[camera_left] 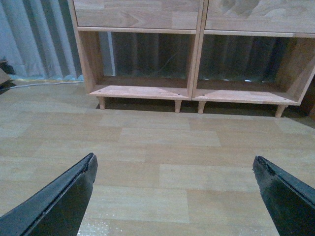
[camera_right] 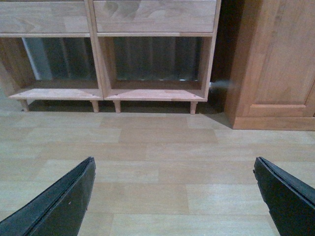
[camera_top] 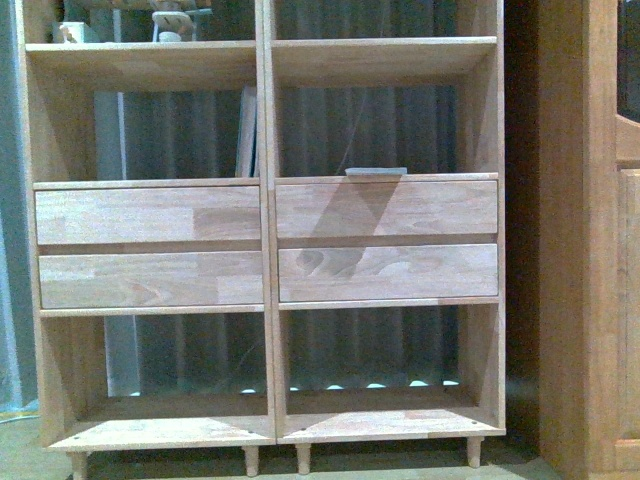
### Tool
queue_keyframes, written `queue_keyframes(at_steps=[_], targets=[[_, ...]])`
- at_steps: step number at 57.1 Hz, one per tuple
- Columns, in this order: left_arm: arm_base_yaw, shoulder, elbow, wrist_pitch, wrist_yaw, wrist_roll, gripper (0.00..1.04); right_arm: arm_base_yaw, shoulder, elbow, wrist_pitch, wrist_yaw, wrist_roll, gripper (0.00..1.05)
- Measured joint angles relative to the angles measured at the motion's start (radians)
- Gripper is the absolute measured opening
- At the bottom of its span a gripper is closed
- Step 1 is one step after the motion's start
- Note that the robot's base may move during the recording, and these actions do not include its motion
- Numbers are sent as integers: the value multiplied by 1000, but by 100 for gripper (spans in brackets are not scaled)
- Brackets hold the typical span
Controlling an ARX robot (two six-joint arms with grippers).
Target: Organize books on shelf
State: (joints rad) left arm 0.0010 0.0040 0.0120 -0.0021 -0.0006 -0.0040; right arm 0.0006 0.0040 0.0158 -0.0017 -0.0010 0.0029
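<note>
Black fingers (camera_left: 54, 201) of the left end effector (camera_left: 173, 158) and the right end effector (camera_right: 173, 160) are gaping wide over the plank floor (camera_left: 162, 142), gripping nothing. Ahead, the light-wood shelf (camera_top: 268, 250) is standing beside a darker cabinet (camera_right: 275, 59). A thin pale book (camera_top: 246, 130) is leaning upright against the divider in the left middle cubby, while a second book (camera_top: 376, 171) is lying flat at the front edge of the right middle cubby, just above the drawers (camera_top: 388, 208).

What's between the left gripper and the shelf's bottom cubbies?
Only bare plank floor, in the left wrist view, between the open left gripper and the shelf.
</note>
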Motion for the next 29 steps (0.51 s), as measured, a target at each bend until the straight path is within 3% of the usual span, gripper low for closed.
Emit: queue_keyframes(at_steps=[29], targets=[[0,0,0,0,0,0,98,0,0,0,0,0,0,98]])
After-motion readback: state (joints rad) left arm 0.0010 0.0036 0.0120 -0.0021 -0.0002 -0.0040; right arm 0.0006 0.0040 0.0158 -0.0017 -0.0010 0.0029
